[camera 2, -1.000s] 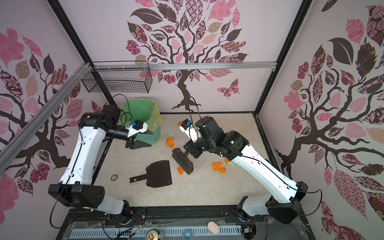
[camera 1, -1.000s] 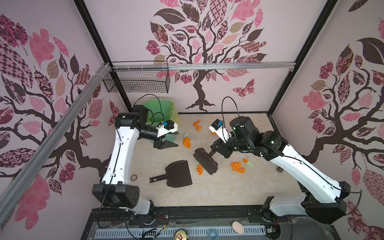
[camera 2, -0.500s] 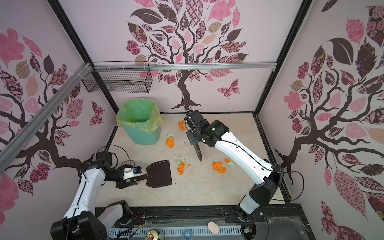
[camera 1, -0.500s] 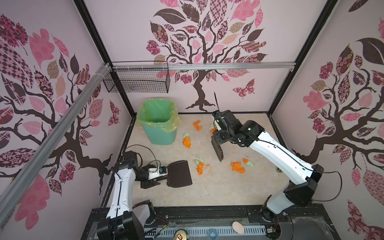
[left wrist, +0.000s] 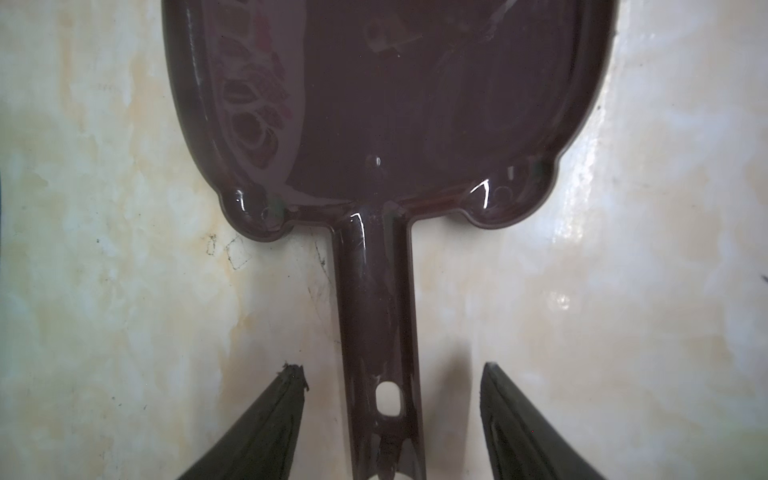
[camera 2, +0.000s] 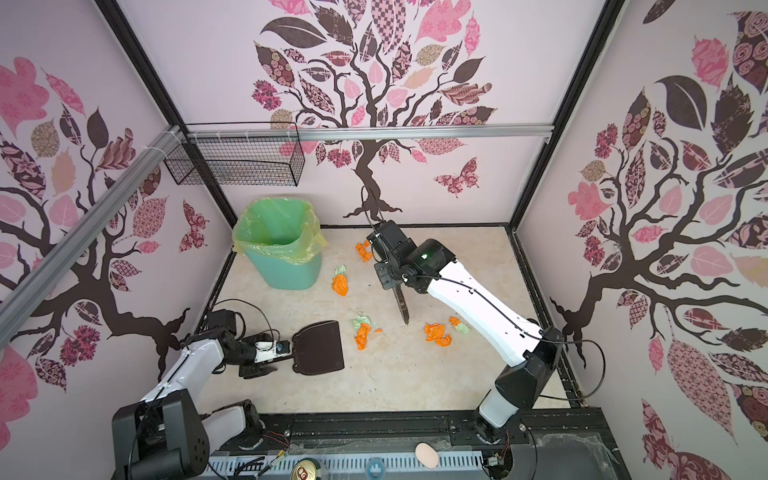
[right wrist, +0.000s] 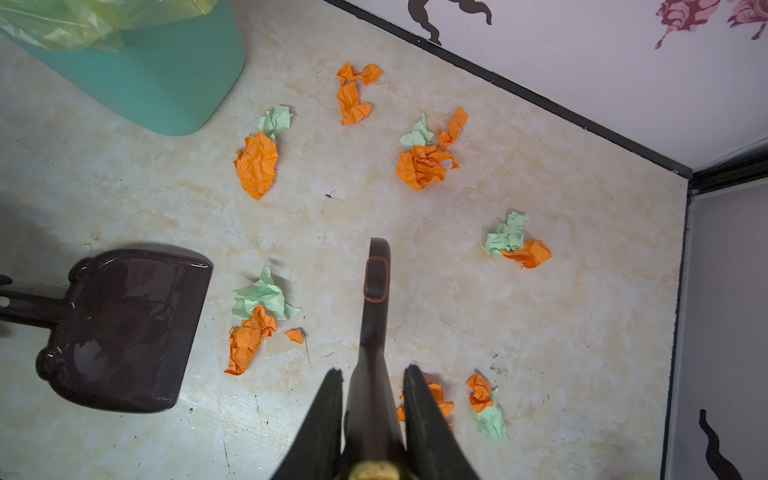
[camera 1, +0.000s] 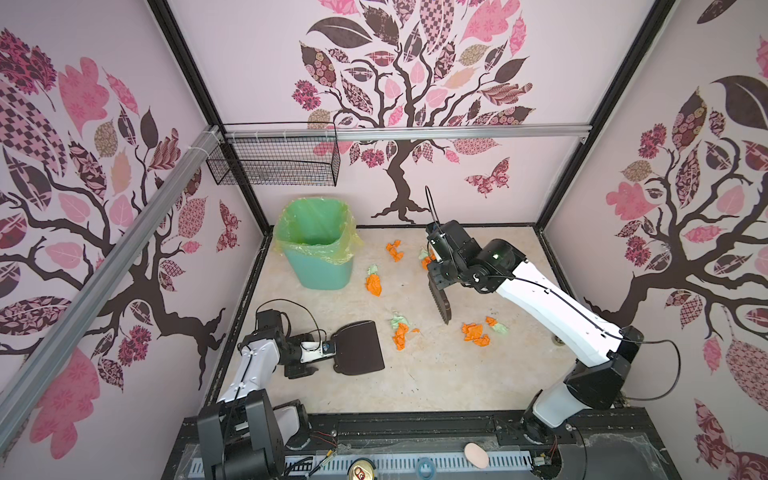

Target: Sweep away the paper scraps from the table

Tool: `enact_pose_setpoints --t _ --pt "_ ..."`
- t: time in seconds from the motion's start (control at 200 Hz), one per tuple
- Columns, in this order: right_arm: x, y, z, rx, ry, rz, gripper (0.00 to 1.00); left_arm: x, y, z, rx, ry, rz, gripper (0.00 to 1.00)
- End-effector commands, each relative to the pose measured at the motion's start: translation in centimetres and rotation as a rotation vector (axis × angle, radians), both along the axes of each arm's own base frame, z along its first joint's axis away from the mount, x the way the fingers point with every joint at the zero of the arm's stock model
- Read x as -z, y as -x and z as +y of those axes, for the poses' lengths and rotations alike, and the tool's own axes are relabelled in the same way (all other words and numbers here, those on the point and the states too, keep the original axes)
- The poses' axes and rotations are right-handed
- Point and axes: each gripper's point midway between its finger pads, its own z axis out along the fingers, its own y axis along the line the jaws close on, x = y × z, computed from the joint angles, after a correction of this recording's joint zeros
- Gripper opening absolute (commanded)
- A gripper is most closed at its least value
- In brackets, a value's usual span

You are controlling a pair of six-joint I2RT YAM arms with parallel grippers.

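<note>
Paper scraps lie in several orange and pale green clusters on the beige table [camera 1: 415, 382]: one near the bin [camera 1: 374, 284], one at the back [camera 1: 395, 251], one just right of the dustpan [camera 1: 401, 334] and one further right [camera 1: 476, 332]. The right wrist view shows the same scraps [right wrist: 257, 164]. A dark dustpan [camera 1: 359, 349] lies flat at the left. My left gripper [left wrist: 392, 372] is open, one finger on each side of the dustpan's handle [left wrist: 374, 299] with gaps. My right gripper [right wrist: 372, 370] is shut on a dark brush [camera 1: 442, 305] held above the table's middle.
A teal bin [camera 1: 322, 249] lined with a green bag stands at the back left. A wire basket [camera 1: 274, 164] hangs on the back wall. A small round object [camera 1: 557, 341] lies by the right wall. A black rail [camera 1: 415, 428] runs along the front.
My left arm came down from beside the bin to the dustpan's handle, and its jaws widened slightly. My right arm drew the brush back and turned it on edge.
</note>
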Motion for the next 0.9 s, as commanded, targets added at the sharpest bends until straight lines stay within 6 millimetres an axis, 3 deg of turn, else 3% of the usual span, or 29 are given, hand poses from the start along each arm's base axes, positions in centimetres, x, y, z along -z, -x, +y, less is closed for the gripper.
enact_pose_setpoints --t 0.0,0.285,0.465,0.655,0.755,0.895 --pt "-1.7 0.0 0.4 0.000 -0.052 -0.035 0.00 0.6 -0.8 0.2 0.019 -0.024 -0.023 0.70" --pt "-1.5 0.3 0.8 -0.019 -0.075 -0.023 0.00 1.8 -1.1 -0.1 -0.013 0.011 0.035 0.68" --pt "-1.2 0.5 0.5 -0.019 -0.064 -0.016 0.00 1.7 -0.5 -0.7 -0.012 0.041 0.052 0.42" --pt "-1.0 0.2 0.2 -0.013 -0.023 -0.023 0.00 1.0 -0.1 -1.0 -0.013 0.055 0.067 0.27" --pt "-1.0 -0.8 -0.1 -0.008 0.045 -0.047 0.00 -0.3 0.2 -1.3 -0.022 0.082 0.085 0.23" --pt "-1.3 -4.4 -0.9 0.000 0.295 -0.115 0.00 -2.5 0.1 -1.7 -0.048 0.118 0.105 0.21"
